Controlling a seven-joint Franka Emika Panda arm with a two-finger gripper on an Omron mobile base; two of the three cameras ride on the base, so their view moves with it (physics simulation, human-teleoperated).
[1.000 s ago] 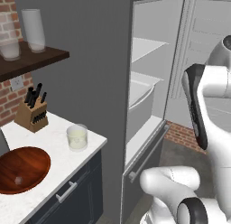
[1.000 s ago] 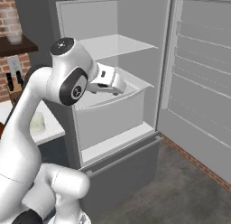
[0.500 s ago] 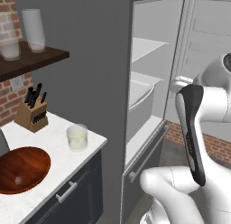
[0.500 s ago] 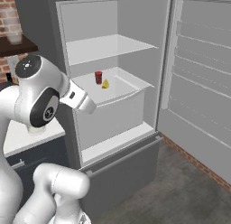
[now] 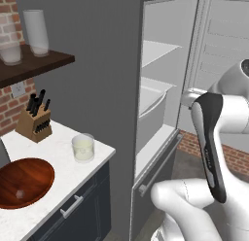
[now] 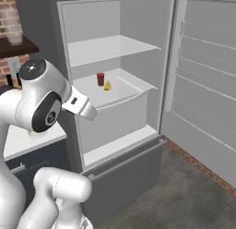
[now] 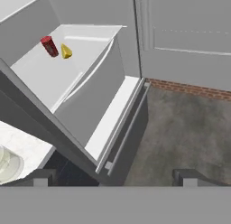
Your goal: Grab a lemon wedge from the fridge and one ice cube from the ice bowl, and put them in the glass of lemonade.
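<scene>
Sitting on the fridge's middle shelf, the lemon wedge lies just beside a small red can. I see my gripper with its jaws spread wide, holding nothing, outside the open compartment. On the counter, the glass of lemonade stands near the ice bowl, which holds one ice cube.
</scene>
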